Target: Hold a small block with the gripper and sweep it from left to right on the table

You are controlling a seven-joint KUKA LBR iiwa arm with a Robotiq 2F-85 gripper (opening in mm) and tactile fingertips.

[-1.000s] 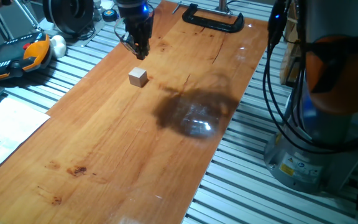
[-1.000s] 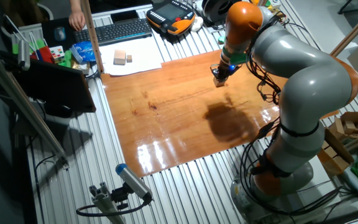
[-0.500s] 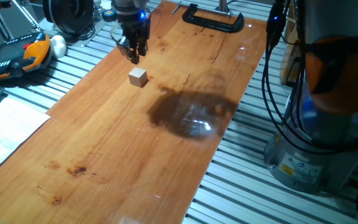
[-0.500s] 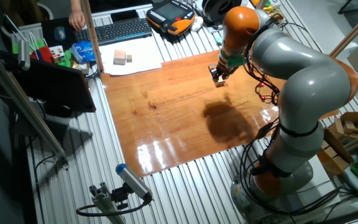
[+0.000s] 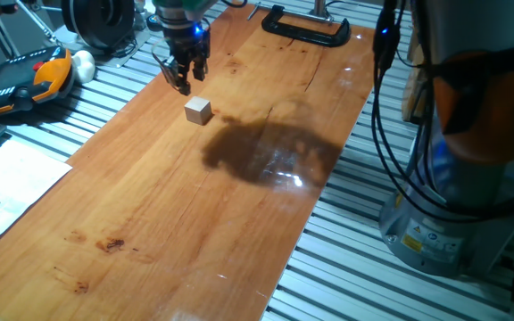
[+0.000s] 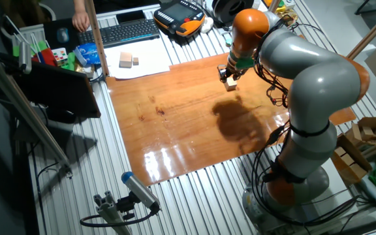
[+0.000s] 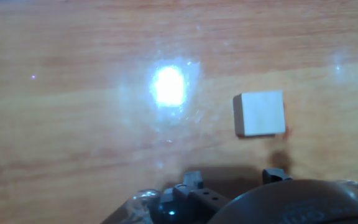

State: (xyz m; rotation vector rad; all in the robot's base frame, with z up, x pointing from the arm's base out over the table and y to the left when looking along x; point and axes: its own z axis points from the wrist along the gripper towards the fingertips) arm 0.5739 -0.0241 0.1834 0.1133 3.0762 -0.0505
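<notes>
Bench (image 5: 194,196) lies bare around the block (image 5: 198,110); gripper (image 5: 182,82) hangs at its 10 o'clock, jaws spread, fingertips visible in hand view.

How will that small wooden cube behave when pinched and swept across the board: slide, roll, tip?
The small block looks rigid, flat-faced wood, so it probably slides, not rolls. The table is glossy with glare, so drag is likely low. It looks light; a loose pinch by the tool might let it twist.
</notes>
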